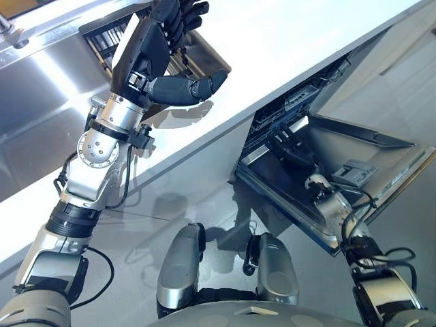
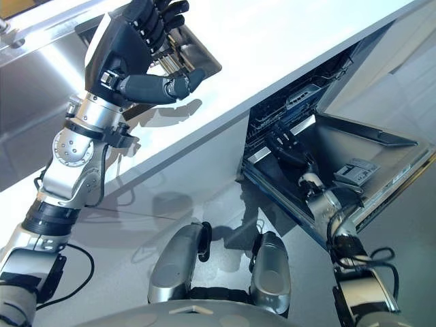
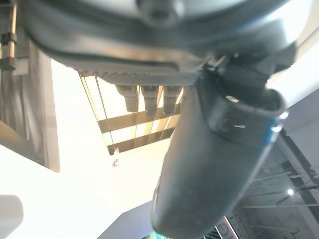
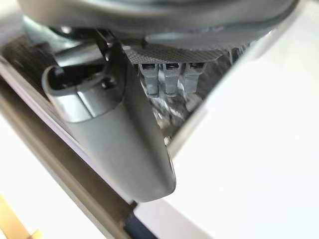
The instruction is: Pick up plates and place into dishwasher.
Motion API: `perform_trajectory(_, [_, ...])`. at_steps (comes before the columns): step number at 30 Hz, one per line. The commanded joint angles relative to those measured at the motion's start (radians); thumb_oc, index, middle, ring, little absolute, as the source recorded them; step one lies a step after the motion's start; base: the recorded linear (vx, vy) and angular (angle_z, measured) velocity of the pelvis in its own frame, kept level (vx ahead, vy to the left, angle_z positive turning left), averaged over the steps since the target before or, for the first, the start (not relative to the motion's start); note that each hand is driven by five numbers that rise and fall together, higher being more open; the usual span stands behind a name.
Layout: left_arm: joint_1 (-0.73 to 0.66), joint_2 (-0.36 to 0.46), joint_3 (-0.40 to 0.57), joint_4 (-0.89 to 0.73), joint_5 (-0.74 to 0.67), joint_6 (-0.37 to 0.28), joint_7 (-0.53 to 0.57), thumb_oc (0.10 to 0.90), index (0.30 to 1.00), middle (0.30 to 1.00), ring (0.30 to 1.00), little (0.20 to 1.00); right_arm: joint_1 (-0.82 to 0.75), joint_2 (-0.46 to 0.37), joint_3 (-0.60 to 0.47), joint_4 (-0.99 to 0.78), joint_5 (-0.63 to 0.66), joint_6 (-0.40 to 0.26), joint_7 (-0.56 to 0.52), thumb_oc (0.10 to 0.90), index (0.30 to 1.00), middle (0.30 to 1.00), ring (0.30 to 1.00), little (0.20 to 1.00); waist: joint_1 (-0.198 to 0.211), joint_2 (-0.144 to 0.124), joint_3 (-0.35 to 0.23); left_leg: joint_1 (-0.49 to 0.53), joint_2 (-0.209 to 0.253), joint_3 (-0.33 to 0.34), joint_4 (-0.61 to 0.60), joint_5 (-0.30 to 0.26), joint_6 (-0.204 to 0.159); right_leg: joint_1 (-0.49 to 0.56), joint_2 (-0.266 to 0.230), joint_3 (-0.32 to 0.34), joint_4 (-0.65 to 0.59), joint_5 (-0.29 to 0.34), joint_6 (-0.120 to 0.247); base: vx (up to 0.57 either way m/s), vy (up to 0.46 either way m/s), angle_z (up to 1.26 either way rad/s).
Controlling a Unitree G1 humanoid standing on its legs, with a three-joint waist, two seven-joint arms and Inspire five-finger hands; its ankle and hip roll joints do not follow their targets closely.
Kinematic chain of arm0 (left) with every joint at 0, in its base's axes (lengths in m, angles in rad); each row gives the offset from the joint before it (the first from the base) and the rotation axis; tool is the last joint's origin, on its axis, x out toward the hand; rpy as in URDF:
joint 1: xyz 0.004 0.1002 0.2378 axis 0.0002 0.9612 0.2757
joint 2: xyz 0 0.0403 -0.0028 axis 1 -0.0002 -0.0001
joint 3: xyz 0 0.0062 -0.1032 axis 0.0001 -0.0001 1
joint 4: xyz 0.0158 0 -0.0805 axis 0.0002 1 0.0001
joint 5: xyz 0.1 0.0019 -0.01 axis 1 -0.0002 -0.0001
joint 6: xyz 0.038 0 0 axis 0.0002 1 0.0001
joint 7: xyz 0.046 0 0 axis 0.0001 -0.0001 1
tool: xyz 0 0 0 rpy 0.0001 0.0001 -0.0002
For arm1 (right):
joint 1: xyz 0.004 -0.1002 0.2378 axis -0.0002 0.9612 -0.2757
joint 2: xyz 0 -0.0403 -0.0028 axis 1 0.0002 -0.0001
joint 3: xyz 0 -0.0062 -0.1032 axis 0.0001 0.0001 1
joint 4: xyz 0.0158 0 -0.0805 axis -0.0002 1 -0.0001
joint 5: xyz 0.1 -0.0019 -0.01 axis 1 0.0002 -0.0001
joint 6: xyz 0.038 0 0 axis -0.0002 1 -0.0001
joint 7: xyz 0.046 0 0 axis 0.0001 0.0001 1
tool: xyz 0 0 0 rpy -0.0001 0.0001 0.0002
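My left hand (image 1: 146, 48) is raised over the white countertop (image 1: 272, 41). Its fingers are straight, its thumb sticks out, and it holds nothing. The fingers point forward and slightly up, above a dark slatted rack (image 1: 197, 58) sunk into the counter; I make out no plate on it. My right hand (image 1: 289, 148) reaches into the mouth of the open dishwasher (image 1: 300, 102), above its lowered door (image 1: 354, 150). In the right wrist view its fingers (image 4: 167, 74) are straight over the dishwasher's wire rack, with nothing in them.
A steel sink (image 1: 41, 102) lies at the left beside the sunken rack. The dishwasher door juts out low at the right, with a detergent compartment (image 1: 354, 174) on its inner face. The grey floor (image 1: 204, 197) spreads between counter front and door.
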Motion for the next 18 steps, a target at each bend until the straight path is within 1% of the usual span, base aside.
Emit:
perform_trajectory(1, [0.042, -0.033, 0.064, -0.055, 0.016, -0.081, 0.033, 0.8, 0.9, 0.9, 0.9, 0.9, 0.042, -0.06, -0.117, -0.049, -0.074, -0.176, -0.126, 0.8, 0.9, 0.9, 0.9, 0.9, -0.088, -0.018, -0.192, 0.1, 0.019, 0.044, -0.106, -0.023, 0.019, 0.057, 0.038, 0.014, -0.068, 0.083, -0.017, -0.03, -0.011, -0.33])
perform_trajectory(3, [0.041, -0.024, 0.062, -0.057, 0.02, -0.058, 0.045, 0.8, 0.9, 0.9, 0.9, 0.9, 0.061, -0.067, -0.152, -0.044, -0.098, -0.198, -0.188, 0.8, 0.9, 0.9, 0.9, 0.9, -0.106, -0.017, -0.196, 0.112, 0.026, 0.061, -0.127, -0.012, 0.017, 0.058, 0.047, 0.023, -0.088, 0.095, -0.013, -0.02, -0.017, -0.32])
perform_trajectory(4, [0.044, -0.022, 0.064, -0.056, 0.027, -0.049, 0.047, 0.8, 0.9, 0.9, 0.9, 0.9, 0.073, -0.07, -0.178, -0.043, -0.107, -0.199, -0.235, 0.8, 0.9, 0.9, 0.9, 0.9, -0.117, -0.016, -0.198, 0.12, 0.029, 0.071, -0.141, -0.006, 0.016, 0.059, 0.054, 0.031, -0.1, 0.1, -0.009, -0.01, -0.025, -0.31])
perform_trajectory(6, [0.04, -0.012, 0.061, -0.055, 0.027, -0.031, 0.049, 0.8, 0.9, 0.9, 0.9, 0.9, 0.088, -0.077, -0.219, -0.02, -0.147, -0.238, -0.292, 0.8, 0.9, 0.9, 0.9, 0.9, -0.131, -0.013, -0.203, 0.135, 0.033, 0.086, -0.162, 0.002, 0.013, 0.067, 0.066, 0.044, -0.131, 0.112, -0.006, 0.0, -0.032, -0.33])
perform_trajectory(8, [0.031, -0.008, 0.056, -0.059, 0.017, -0.014, 0.05, 0.8, 0.9, 0.9, 0.9, 0.9, 0.094, -0.089, -0.256, 0.004, -0.162, -0.239, -0.337, 0.8, 0.9, 0.9, 0.9, 0.9, -0.142, -0.011, -0.207, 0.142, 0.035, 0.099, -0.173, 0.003, 0.012, 0.072, 0.077, 0.051, -0.153, 0.118, -0.006, 0.0, -0.029, -0.24])
perform_trajectory(9, [0.029, -0.004, 0.06, -0.054, 0.009, -0.015, 0.044, 0.8, 0.9, 0.9, 0.9, 0.9, 0.102, -0.099, -0.268, 0.02, -0.17, -0.258, -0.366, 0.8, 0.9, 0.9, 0.9, 0.9, -0.147, -0.01, -0.207, 0.144, 0.037, 0.105, -0.174, 0.003, 0.01, 0.074, 0.079, 0.052, -0.158, 0.119, -0.007, 0.01, -0.018, -0.25])
perform_trajectory(11, [0.025, -0.001, 0.057, -0.061, -0.002, -0.008, 0.053, 0.8, 0.9, 0.9, 0.9, 0.9, 0.12, -0.12, -0.299, 0.061, -0.237, -0.305, -0.414, 0.8, 0.9, 0.9, 0.9, 0.9, -0.158, -0.006, -0.207, 0.144, 0.039, 0.112, -0.168, -0.003, 0.01, 0.076, 0.086, 0.056, -0.159, 0.116, -0.013, 0.01, -0.008, -0.22])
perform_trajectory(13, [0.034, -0.004, 0.06, -0.073, -0.015, -0.008, 0.06, 0.8, 0.9, 0.9, 0.9, 0.9, 0.138, -0.138, -0.328, 0.071, -0.267, -0.331, -0.497, 0.8, 0.9, 0.9, 0.9, 0.9, -0.166, -0.002, -0.205, 0.139, 0.038, 0.118, -0.157, -0.012, 0.012, 0.071, 0.091, 0.058, -0.152, 0.109, -0.02, 0.01, 0.001, -0.12])
perform_trajectory(14, [0.038, -0.007, 0.057, -0.069, -0.025, -0.017, 0.061, 0.8, 0.9, 0.9, 0.9, 0.9, 0.146, -0.158, -0.357, 0.111, -0.3, -0.342, -0.52, 0.8, 0.9, 0.9, 0.9, 0.9, -0.17, 0.001, -0.202, 0.131, 0.038, 0.117, -0.141, -0.021, 0.013, 0.064, 0.092, 0.055, -0.136, 0.102, -0.025, 0.0, 0.005, -0.11])
perform_trajectory(16, [0.038, -0.016, 0.048, -0.068, -0.021, -0.027, 0.068, 0.8, 0.9, 0.9, 0.9, 0.9, 0.154, -0.18, -0.375, 0.166, -0.328, -0.357, -0.551, 0.8, 0.9, 0.9, 0.9, 0.9, -0.174, 0.006, -0.196, 0.119, 0.038, 0.115, -0.123, -0.029, 0.013, 0.053, 0.092, 0.052, -0.116, 0.094, -0.031, -0.01, 0.01, -0.11])
perform_trajectory(18, [0.036, -0.019, 0.044, -0.07, -0.02, -0.029, 0.073, 0.8, 0.9, 0.9, 0.9, 0.9, 0.158, -0.19, -0.382, 0.196, -0.321, -0.344, -0.549, 0.8, 0.9, 0.9, 0.9, 0.9, -0.176, 0.008, -0.192, 0.112, 0.037, 0.114, -0.116, -0.033, 0.014, 0.047, 0.092, 0.05, -0.106, 0.089, -0.035, -0.03, 0.014, -0.08])
